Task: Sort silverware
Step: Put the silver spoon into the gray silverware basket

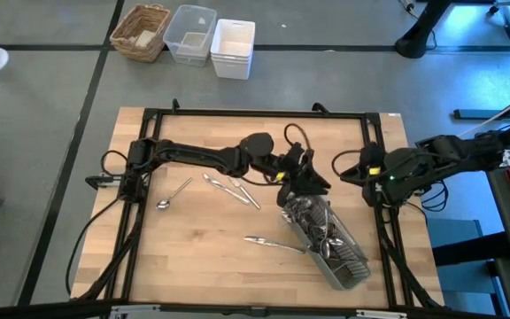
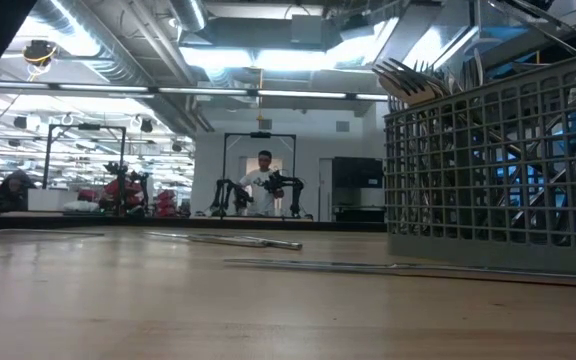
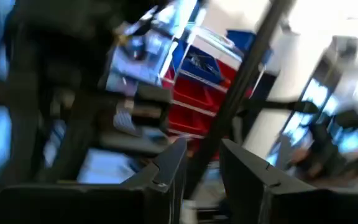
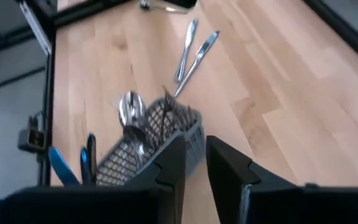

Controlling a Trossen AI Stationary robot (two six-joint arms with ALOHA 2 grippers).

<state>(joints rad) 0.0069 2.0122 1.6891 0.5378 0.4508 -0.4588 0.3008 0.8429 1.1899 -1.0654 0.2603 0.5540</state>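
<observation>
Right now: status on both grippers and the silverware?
Left gripper empty, fingers slightly apart, over the grey slatted plastic caddy. Right gripper moving near table's right side, empty. Shiny metal silverware mostly in caddy; loose spoon and others on wood.

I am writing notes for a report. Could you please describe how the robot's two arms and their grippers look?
Both arms are dark, almost black, built from jointed tubular segments with thick round joints. Black cables loop beside the left arm and the right arm, which shows a small green light. The left gripper and right gripper each have two flat, angular black fingers.
</observation>
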